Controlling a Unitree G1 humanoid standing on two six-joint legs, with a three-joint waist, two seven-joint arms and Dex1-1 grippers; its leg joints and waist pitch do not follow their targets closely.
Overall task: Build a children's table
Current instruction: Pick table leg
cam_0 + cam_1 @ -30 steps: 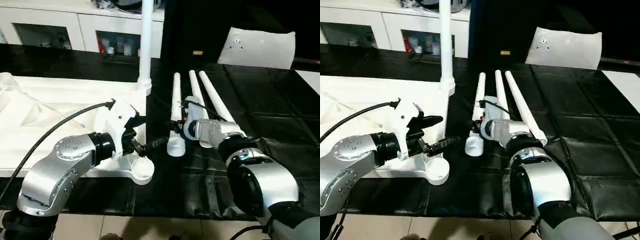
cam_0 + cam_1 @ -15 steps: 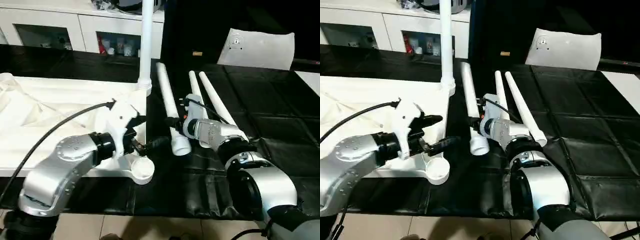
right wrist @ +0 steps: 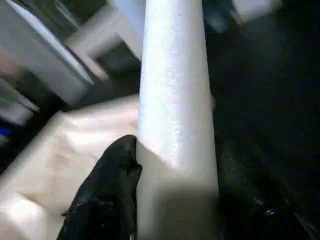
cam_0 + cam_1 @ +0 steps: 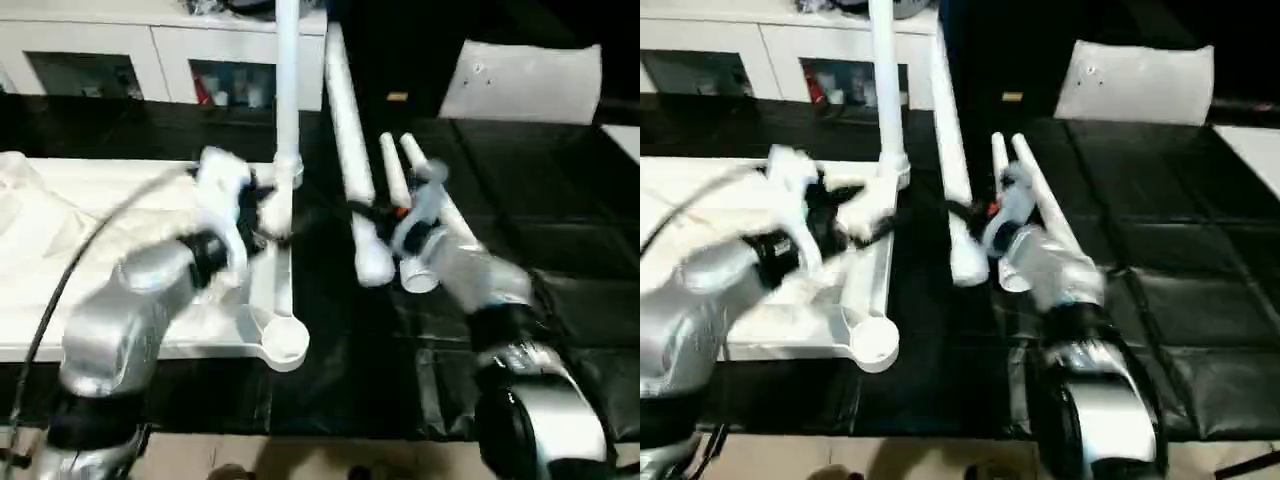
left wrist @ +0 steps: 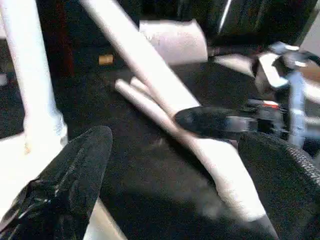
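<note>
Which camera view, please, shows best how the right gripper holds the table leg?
The right wrist view: both black fingers flank the table leg. The eye views show the right gripper blurred, and the left wrist view shows one of its fingers across the leg.

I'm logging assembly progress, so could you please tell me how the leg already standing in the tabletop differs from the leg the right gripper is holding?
The standing leg is upright, its base seated in a corner socket of the tabletop; the held leg is tilted and lifted above the black mat. Nothing grips the standing leg, while the right gripper has its fingers closed around the held leg. Both are white, round and tapered.
</note>
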